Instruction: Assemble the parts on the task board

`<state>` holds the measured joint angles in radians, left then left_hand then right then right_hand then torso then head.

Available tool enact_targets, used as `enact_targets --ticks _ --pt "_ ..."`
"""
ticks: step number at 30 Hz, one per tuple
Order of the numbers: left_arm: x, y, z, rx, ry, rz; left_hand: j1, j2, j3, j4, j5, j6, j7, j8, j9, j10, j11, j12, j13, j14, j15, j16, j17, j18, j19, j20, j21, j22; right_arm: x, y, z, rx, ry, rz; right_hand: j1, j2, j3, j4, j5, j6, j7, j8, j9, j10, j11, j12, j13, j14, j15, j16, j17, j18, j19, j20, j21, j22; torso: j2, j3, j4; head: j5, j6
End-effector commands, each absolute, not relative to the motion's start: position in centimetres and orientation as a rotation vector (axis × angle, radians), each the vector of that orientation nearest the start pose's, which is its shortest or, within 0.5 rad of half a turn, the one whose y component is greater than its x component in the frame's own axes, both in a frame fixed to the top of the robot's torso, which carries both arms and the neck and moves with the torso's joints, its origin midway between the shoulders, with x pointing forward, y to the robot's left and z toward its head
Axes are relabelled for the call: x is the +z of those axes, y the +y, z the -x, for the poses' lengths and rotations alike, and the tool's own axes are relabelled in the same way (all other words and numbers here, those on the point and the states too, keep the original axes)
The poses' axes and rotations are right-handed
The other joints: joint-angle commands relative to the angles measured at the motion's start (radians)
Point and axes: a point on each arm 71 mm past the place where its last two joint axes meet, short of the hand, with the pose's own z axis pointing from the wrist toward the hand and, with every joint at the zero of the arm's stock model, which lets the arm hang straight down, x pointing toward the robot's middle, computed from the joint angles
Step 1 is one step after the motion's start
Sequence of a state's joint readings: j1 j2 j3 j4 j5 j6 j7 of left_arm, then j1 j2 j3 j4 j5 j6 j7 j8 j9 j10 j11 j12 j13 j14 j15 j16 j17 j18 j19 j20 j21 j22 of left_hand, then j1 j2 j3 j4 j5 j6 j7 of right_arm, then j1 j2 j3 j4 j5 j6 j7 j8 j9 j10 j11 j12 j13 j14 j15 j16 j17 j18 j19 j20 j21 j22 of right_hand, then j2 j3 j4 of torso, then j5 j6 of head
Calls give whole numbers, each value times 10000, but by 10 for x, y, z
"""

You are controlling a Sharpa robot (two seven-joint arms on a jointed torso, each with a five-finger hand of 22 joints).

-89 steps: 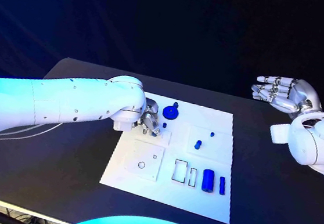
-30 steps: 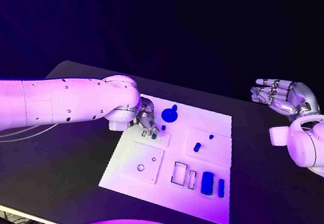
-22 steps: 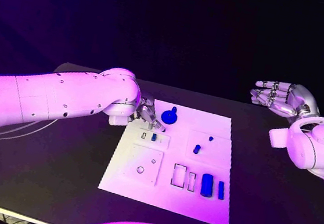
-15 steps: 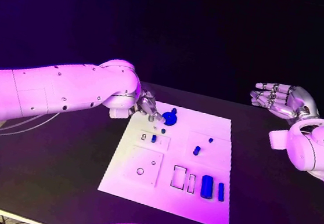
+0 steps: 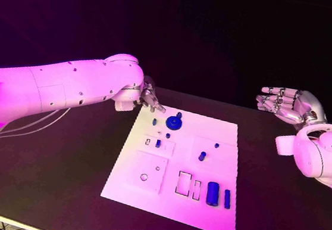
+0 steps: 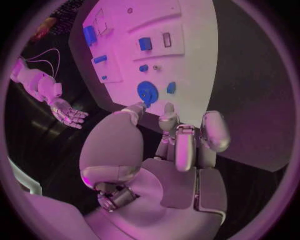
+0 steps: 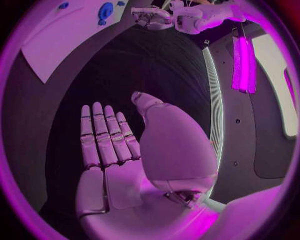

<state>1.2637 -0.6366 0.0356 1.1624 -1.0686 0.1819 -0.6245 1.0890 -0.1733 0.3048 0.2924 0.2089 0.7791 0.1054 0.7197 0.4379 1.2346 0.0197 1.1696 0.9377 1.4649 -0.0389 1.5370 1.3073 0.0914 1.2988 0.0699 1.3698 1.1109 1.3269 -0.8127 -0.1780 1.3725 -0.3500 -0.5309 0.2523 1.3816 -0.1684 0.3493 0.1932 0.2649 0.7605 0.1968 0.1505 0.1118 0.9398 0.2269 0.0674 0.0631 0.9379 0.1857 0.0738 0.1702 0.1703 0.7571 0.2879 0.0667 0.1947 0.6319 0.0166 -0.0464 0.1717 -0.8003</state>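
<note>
Hovering above the far left corner of the white rectangular task board (image 5: 170, 203), just beside the round blue disc part (image 5: 173, 123): silver many-fingered left hand (image 5: 147, 99), fingers curled inward, holding nothing. Hanging well right of the board over the black worktop (image 5: 53, 161): silver right hand (image 5: 292, 105), palm up, fingers close together, empty. Lying scattered on the board: small blue parts (image 5: 213, 191).

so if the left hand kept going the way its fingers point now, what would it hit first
Probably the round blue part at the far end of the task board. In the left wrist view the left hand holds nothing, and its fingers point straight at that part, though the depth between them is unclear.
</note>
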Motion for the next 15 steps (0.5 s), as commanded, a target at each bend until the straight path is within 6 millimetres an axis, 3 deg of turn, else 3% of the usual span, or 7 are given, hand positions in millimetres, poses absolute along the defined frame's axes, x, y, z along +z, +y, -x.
enact_targets --ticks 1,15 --pt "-195 226 -560 -2290 22468 3605 112 52 -52 -7 71 -88 -6 -61 -21 0 87 12 -11 808 55 -39 1907 32 7 56 -27 14 -169 -249 -524 10710 14416 -7725 -98 32 -41 3 -30 -18 909 -65 -14 2 13 -32 -1 13 44 -31 -18 -24 -36 11 -17 -14 10 -11 -16 30 -16" --pt "-209 228 -570 -2064 23063 3663 258 139 -39 -17 85 11 -11 -68 -32 -20 90 26 -22 807 67 -36 1910 40 -5 80 -32 4 -169 -248 -524 10736 14415 -7710 -101 39 -44 3 -29 -10 909 -67 -15 1 13 -31 0 16 44 -33 -24 -24 -38 11 -15 -21 13 -13 -5 42 -78"
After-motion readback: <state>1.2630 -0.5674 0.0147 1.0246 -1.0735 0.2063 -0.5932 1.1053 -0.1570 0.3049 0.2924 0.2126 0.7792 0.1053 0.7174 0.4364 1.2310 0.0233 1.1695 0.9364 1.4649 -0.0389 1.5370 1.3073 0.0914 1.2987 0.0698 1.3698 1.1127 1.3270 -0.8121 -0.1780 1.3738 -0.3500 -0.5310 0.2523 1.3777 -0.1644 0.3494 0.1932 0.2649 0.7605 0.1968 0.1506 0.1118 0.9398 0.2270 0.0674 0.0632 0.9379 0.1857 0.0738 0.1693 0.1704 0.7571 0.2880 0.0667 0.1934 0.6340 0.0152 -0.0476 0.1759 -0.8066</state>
